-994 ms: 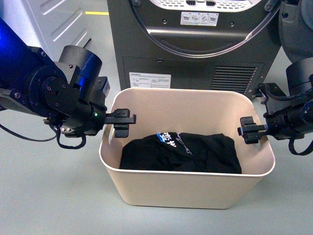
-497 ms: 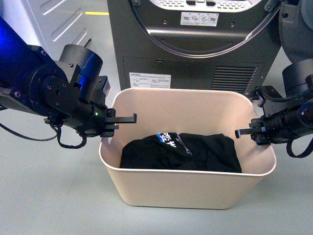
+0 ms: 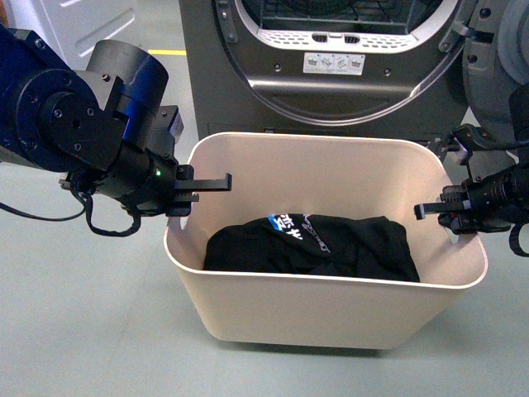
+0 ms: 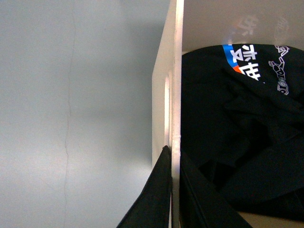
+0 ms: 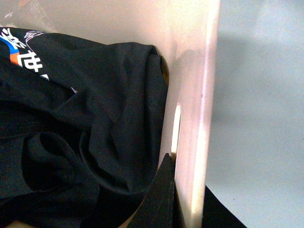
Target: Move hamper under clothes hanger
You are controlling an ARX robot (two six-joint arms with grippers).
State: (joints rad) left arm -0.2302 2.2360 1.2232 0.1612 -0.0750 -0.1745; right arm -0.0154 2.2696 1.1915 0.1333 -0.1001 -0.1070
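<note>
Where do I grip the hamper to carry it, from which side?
Hamper: short end walls at the rim, beside each slot handle, from above, one finger inside, one outside. Those walls are thin and upright; left tool and right tool pinch there.

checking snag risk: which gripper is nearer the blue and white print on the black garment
Left. The left gripper clamps the beige plastic hamper wall nearer the blue and white print; the right gripper clamps the opposite wall, across the black garment.
</note>
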